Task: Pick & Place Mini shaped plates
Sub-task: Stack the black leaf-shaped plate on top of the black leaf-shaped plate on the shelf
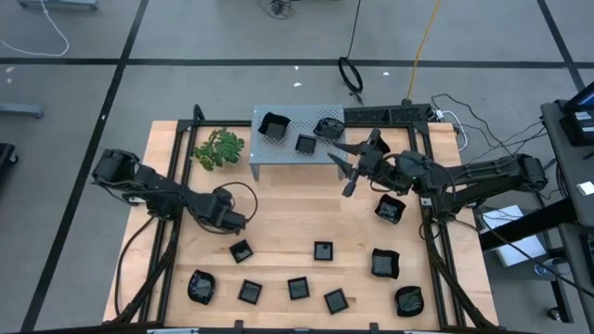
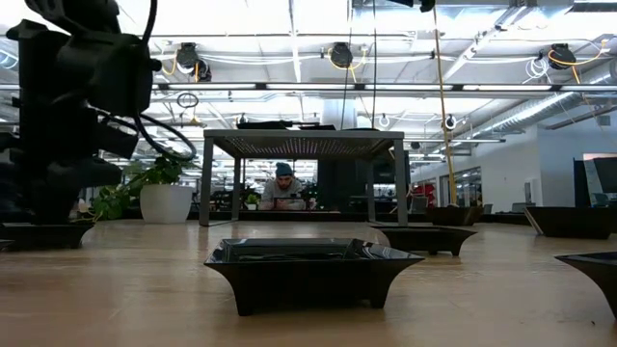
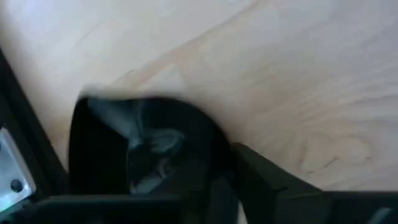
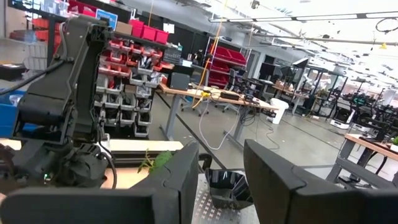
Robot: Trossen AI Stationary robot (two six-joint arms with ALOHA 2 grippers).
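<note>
Small glossy black plates lie scattered on the wooden table (image 1: 278,218). Three more sit on the grey perforated stand (image 1: 295,148) at the far edge. My left gripper (image 1: 238,232) (image 3: 149,177) is low over the table's left half and nearly shut. Its fingers are close beside one black plate (image 3: 143,149) (image 1: 241,250), which rests flat on the wood. My right gripper (image 1: 347,165) (image 4: 221,180) is open and holds nothing. It hovers by the stand's near right corner, facing a plate on the stand (image 4: 227,186). My left gripper has a finger (image 3: 267,183) close beside the rim of the black plate (image 3: 217,143). I cannot tell whether it touches. The plate lies flat on the table.
Several plates line the near half of the table (image 1: 298,289) (image 1: 336,301) (image 1: 384,263) (image 1: 408,300), and one lies under the right arm (image 1: 390,209). A green leafy sprig (image 1: 219,148) lies left of the stand. A black frame borders the table. A person sits far behind (image 2: 282,188).
</note>
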